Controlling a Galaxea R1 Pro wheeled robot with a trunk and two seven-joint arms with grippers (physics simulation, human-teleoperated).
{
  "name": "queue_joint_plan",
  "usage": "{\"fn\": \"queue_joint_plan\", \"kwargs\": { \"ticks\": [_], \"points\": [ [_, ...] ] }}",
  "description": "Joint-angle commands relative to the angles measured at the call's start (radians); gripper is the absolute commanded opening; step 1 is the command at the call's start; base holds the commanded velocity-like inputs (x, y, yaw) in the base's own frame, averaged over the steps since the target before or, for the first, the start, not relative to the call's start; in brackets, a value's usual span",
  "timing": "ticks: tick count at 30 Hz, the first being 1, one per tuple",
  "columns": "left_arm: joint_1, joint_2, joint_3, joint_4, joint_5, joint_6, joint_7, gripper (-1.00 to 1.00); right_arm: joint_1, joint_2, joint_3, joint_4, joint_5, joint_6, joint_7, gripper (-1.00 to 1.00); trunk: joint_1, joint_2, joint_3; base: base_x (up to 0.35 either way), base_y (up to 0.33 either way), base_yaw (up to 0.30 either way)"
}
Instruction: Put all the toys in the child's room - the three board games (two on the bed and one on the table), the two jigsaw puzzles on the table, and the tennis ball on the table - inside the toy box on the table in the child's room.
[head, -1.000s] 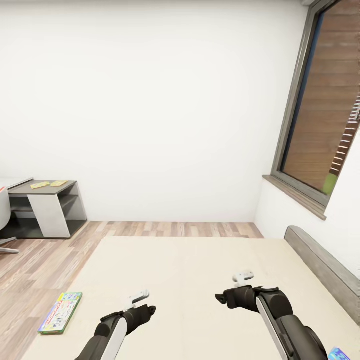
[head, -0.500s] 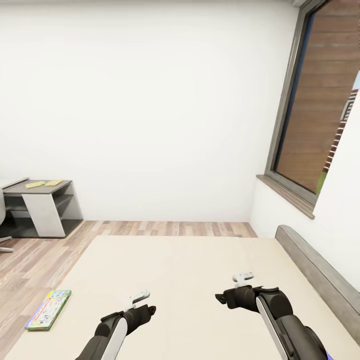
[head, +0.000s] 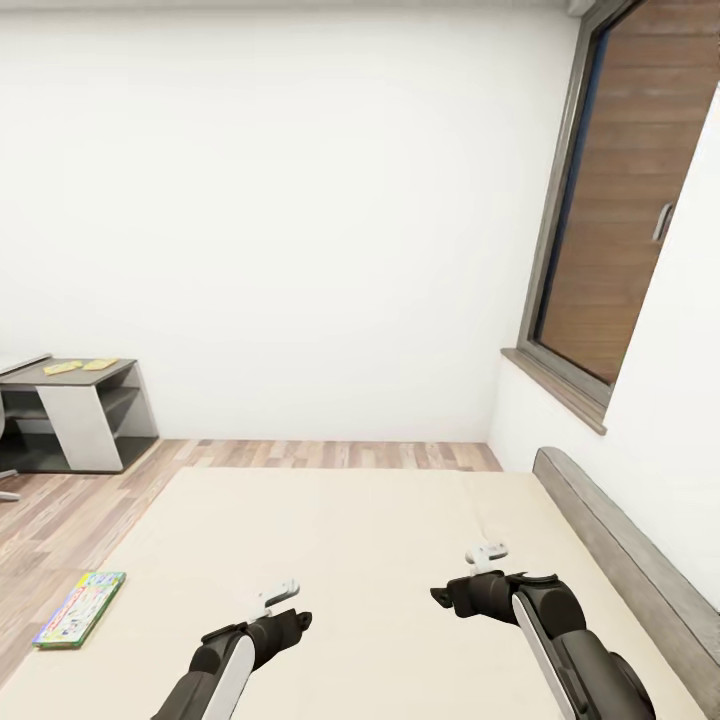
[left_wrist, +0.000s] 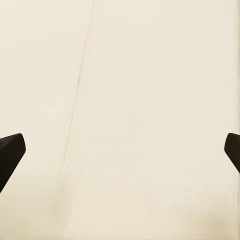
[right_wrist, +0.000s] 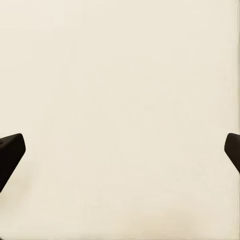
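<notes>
The robot faces the bed (head: 380, 520), both arms held low over the beige mattress, probably a carrying-free travel pose while it lines up on a toy. The left hand (left_wrist: 120, 150) and the right hand (right_wrist: 120, 150) each show two dark fingertips at opposite frame edges with bare mattress between, so both are spread wide and hold nothing. A green-edged board game (head: 78, 608) lies flat at the bed's near left edge, well apart from either hand. At far left the dark grey bench (head: 75, 378) carries two small yellowish flat items (head: 80, 365), too small to identify. The board game looks the likeliest target, reachable for the left arm.
</notes>
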Motion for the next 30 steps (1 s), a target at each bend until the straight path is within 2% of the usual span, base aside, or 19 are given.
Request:
{"fn": "queue_joint_plan", "kwargs": {
  "ticks": [1,30],
  "points": [
    [0.0,0.0,-0.001,-0.001,0.011,0.003,0.009,1.0,0.0,-0.001,0.001,-0.001,0.002,0.004,0.003,1.0,0.0,-0.001,0.0,-0.045,-0.136,0.0],
    [0.0,0.0,0.002,-0.001,0.011,0.003,0.009,1.0,0.0,-0.001,0.001,-0.001,0.002,0.004,0.003,1.0,0.0,-0.001,0.0,-0.011,-0.033,0.0]
  ]
}}
